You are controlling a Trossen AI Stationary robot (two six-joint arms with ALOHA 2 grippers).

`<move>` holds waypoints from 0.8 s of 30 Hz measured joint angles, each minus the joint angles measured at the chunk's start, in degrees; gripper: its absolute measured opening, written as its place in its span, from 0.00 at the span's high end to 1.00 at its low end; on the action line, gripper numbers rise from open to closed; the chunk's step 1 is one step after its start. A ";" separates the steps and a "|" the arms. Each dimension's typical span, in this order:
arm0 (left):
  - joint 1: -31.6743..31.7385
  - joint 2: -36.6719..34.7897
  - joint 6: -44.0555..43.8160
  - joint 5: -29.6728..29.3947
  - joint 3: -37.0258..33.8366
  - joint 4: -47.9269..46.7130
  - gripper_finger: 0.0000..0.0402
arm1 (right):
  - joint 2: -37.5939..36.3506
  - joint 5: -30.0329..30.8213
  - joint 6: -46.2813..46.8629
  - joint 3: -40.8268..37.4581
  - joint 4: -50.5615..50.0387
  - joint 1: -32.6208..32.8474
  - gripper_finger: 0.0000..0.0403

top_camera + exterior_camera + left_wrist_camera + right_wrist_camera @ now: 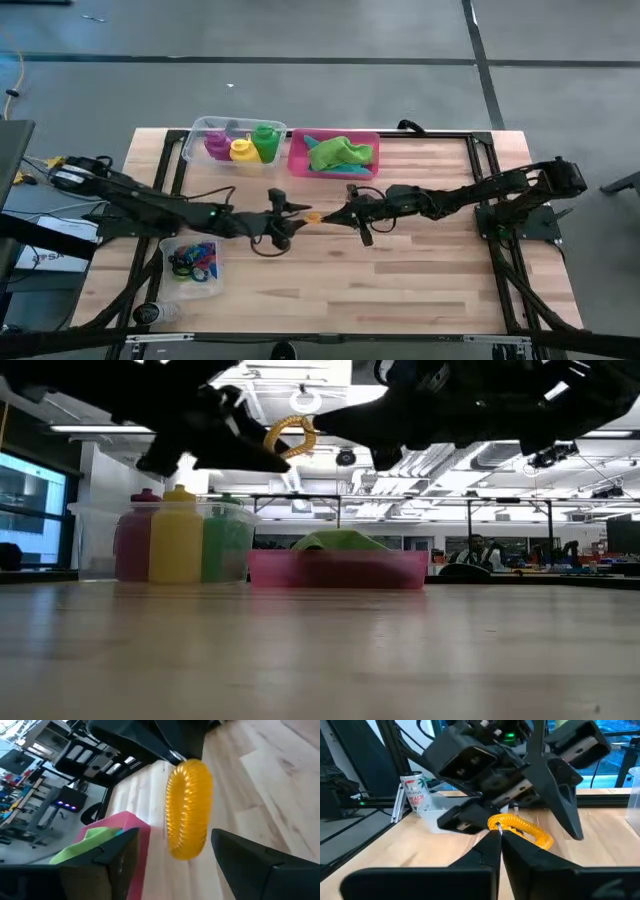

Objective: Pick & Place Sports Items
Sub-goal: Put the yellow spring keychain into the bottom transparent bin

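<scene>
A yellow ribbed ring is held in the air over the middle of the table, well above it in the low view. My right gripper, reaching in from the right, is shut on it. My left gripper, reaching in from the left, is open. Its two fingers stand on either side of the ring without touching it. Purple, yellow and green bottles stand in a clear tub. A green cloth lies in the pink tray. My right gripper pinches the ring's small metal loop between its two fingertips. The fingers come about level from the table's right side. The ring is lifted clear of the table and sticks out past the fingertips toward my left gripper.
The clear tub with the bottles and the pink tray stand side by side at the far edge. A second clear tub with several coloured rings sits near left, and a drink can stands by it. Bare wood lies toward the near right.
</scene>
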 joint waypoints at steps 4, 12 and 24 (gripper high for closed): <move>0.24 0.44 0.52 -0.02 0.00 1.32 0.57 | 0.00 -0.07 -0.02 0.00 0.00 0.00 1.00; 0.07 0.44 2.79 -0.02 0.00 2.66 0.89 | 0.00 -0.17 -0.09 0.00 -0.22 0.00 1.00; 0.05 0.44 1.67 -0.04 0.00 2.68 0.95 | 0.00 -0.15 1.46 0.00 -0.26 0.00 1.00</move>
